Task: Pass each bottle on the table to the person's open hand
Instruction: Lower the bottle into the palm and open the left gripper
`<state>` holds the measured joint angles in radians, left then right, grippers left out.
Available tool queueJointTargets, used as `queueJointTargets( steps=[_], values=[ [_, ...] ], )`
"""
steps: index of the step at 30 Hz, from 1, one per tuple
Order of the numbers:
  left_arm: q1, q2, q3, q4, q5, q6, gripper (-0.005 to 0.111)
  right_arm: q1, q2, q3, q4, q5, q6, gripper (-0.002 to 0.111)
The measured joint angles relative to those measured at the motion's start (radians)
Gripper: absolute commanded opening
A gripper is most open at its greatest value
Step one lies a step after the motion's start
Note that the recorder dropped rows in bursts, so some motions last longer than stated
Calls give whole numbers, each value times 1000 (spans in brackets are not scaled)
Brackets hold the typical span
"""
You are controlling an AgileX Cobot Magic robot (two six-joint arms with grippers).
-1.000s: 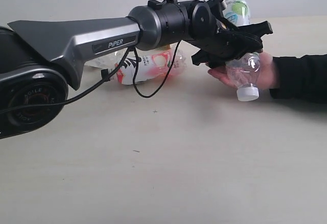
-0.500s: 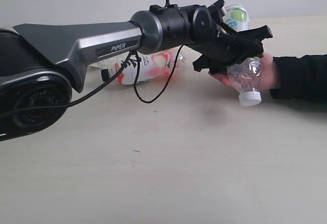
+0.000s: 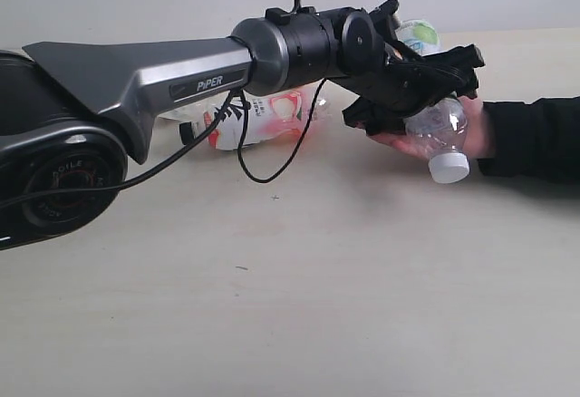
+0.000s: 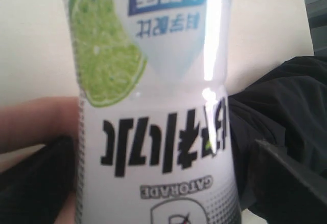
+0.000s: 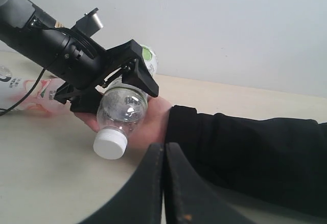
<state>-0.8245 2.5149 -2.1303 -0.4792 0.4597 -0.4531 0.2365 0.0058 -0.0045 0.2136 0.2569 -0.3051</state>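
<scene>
Handover: left end effector (image 3: pixel 412 89), jaws apart, straddles the lime-label bottle (image 3: pixel 437 130) lying in the person's hand (image 3: pixel 478 132), right of centre. Next: back away cleanly, fetch the pink bottle (image 3: pixel 272 111). Right end effector (image 5: pixel 163 155) closed.

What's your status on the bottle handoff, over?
Left gripper: jaws open around lime-label bottle. Right gripper: jaws shut. Bottle rests in the person's hand. Path back looks clear.

The person's hand (image 3: pixel 478 132) and the bottle (image 3: pixel 437 127) lying in it fill the room right beneath the left tool (image 3: pixel 415 89). A red-labelled bottle (image 3: pixel 281 111) lies behind its arm (image 3: pixel 181 71). On the tool's camera side, the surface (image 3: pixel 317 288) lies open.
</scene>
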Motion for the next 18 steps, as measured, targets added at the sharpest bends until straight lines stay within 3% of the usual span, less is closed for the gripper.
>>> queueJointTargets(
  steps=[18],
  values=[
    [21, -54, 0, 46, 98, 2, 89, 0, 0, 0, 0, 0, 0, 0]
  ],
)
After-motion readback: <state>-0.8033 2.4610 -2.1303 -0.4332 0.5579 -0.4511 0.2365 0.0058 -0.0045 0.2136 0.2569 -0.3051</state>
